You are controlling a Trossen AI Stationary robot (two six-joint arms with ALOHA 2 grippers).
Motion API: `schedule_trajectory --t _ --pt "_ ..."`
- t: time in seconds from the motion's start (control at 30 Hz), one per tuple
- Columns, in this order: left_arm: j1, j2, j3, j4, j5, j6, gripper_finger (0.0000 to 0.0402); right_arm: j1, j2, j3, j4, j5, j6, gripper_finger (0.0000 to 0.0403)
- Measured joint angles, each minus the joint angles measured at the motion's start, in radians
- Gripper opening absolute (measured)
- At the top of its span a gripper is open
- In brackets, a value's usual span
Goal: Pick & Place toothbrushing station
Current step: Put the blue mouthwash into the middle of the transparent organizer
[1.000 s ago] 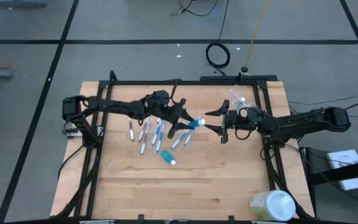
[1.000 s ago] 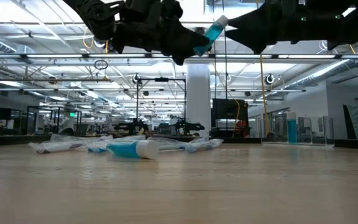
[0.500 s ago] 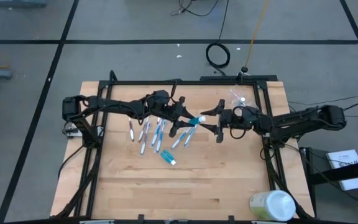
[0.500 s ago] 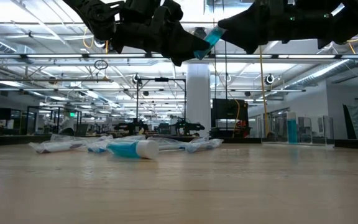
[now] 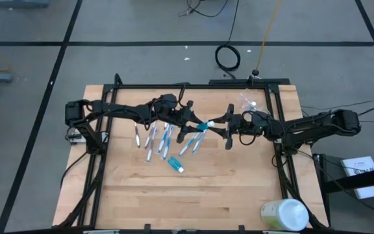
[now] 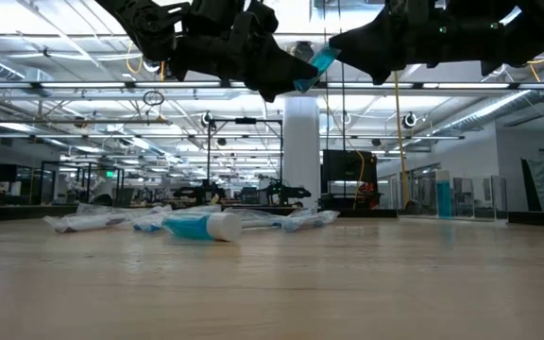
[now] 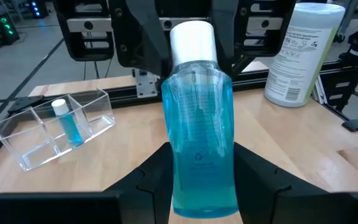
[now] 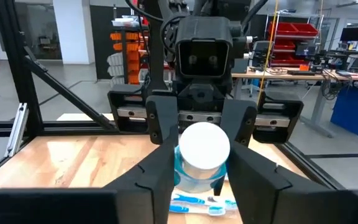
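Observation:
A small bottle of blue liquid with a white cap (image 5: pixel 205 126) (image 7: pixel 197 124) hangs in the air above the table's middle, between my two grippers. My left gripper (image 5: pixel 195 130) (image 7: pixel 201 180) is shut on its lower body. My right gripper (image 5: pixel 223 127) (image 8: pixel 202 171) faces it from the table's right and is closing on the cap end. Several toothbrushes (image 5: pixel 158 140) and a teal-and-white tube (image 5: pixel 176 164) lie flat on the wood below. A clear plastic holder with compartments (image 7: pixel 48 124) (image 5: pixel 249 101) stands at the far right, with a small blue bottle (image 7: pixel 67 121) upright in it. My left gripper pinches the bottle's lower body (image 7: pixel 182 177) between its two fingers, coming nearly level from the table's left. The bottle runs on along the fingers, cap away from them, lifted clear of the table. My right gripper has its two fingers on opposite sides of the bottle just behind the white cap (image 8: pixel 182 169), coming level from the table's right. The cap (image 8: pixel 204 148) points back between the fingers. The bottle is clear of the table.
A large pale green-and-white round container (image 5: pixel 284 214) (image 7: pixel 303 50) stands at the table's near right corner. A black frame rail (image 5: pixel 193 85) runs round the table's far and side edges. Bare wood (image 5: pixel 174 201) lies toward the near edge.
My right gripper has moved a little toward the table's left, up to the bottle, and its fingers have narrowed from about half open around the cap end. The bottle has not visibly moved.

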Motion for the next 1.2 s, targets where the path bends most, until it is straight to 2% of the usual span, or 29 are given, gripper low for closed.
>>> schedule_trajectory --t 0.2,0.43,0.57,0.83,1.03,1.2 --pt "0.0 0.0 0.0 0.001 0.0 0.003 0.0136 0.0 0.0 0.0 0.01 0.0 -0.001 0.0102" --pt "0.0 0.0 0.0 0.0 0.0 0.003 0.0137 0.0 0.0 0.0 0.008 0.0 -0.017 0.0099" --pt "0.0 0.0 0.0 -0.001 -0.013 -0.004 0.0155 -0.003 -0.004 0.005 -0.004 0.013 -0.008 0.009" --pt "0.001 0.0 0.002 0.004 -0.079 -0.08 0.0215 -0.032 -0.061 0.103 -0.262 0.08 0.033 0.0089" --pt "0.0 0.0 0.002 0.003 -0.2 -0.085 0.0233 -0.059 -0.113 0.157 -0.404 0.132 0.033 0.0089" --pt "-0.003 -0.001 0.002 -0.009 -0.269 -0.09 0.0232 -0.116 -0.181 0.237 -0.64 0.32 0.018 0.0089"
